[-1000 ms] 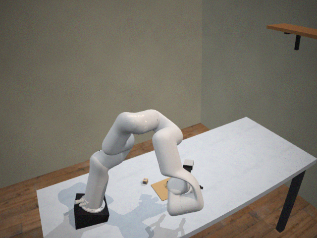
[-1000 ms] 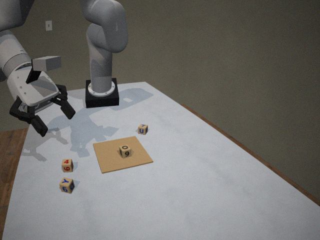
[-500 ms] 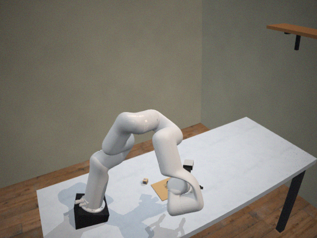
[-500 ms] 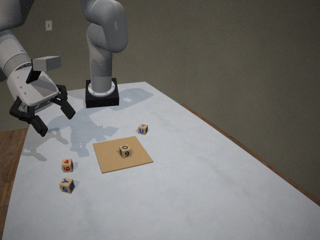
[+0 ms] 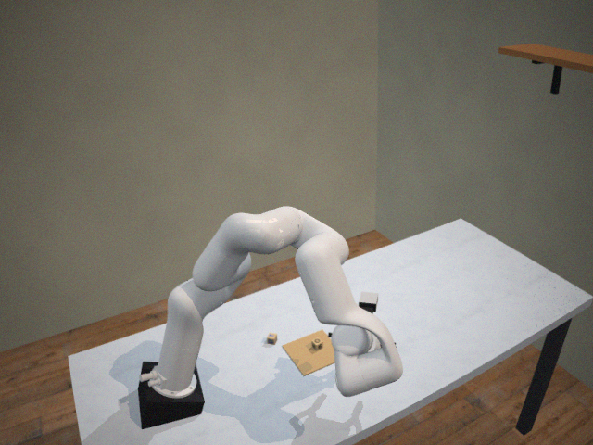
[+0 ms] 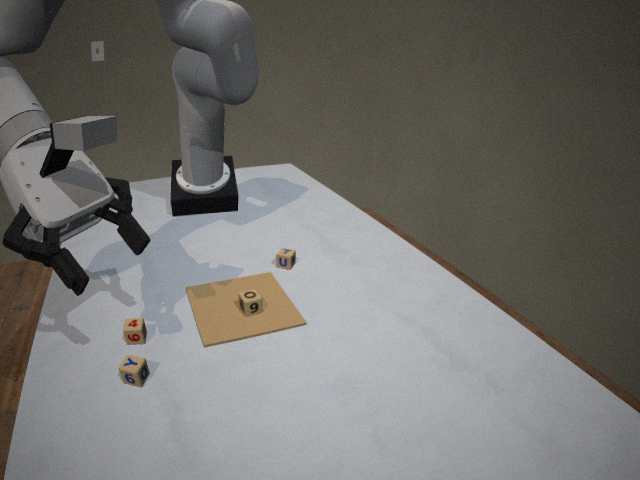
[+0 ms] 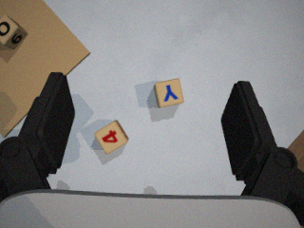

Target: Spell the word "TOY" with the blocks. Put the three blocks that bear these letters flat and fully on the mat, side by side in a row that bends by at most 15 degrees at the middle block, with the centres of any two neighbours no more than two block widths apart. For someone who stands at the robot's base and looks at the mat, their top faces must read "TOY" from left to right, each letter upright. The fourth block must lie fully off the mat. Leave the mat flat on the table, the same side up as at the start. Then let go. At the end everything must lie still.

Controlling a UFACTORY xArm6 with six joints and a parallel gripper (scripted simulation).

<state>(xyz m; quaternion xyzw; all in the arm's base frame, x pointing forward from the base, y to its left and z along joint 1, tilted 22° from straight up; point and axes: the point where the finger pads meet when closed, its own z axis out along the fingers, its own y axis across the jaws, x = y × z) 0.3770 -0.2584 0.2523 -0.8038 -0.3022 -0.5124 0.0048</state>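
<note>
The mat (image 5: 306,364) (image 6: 217,326) (image 7: 45,45) lies flat with the O block (image 5: 317,343) (image 6: 250,303) (image 7: 9,32) on it, black O on top. A block with a blue Y on top (image 6: 133,370) (image 7: 169,93) and a block with a red 4 on top (image 6: 134,331) (image 7: 111,137) lie off the mat, near each other. Another block (image 5: 271,337) (image 6: 285,258) lies off the mat on the robot's side, with a blue U on a side; its top letter looks like T or Y. My gripper (image 6: 109,269) (image 7: 149,96) is open and empty, high above the table; the arm mostly hides it in the top view.
The robot's black base (image 5: 170,407) (image 6: 204,202) stands at one end of the white table (image 5: 460,287) (image 6: 413,403). The table's edge runs close beside the red 4 and blue Y blocks in the exterior view. A wooden shelf (image 5: 550,55) is on the wall, far from the blocks.
</note>
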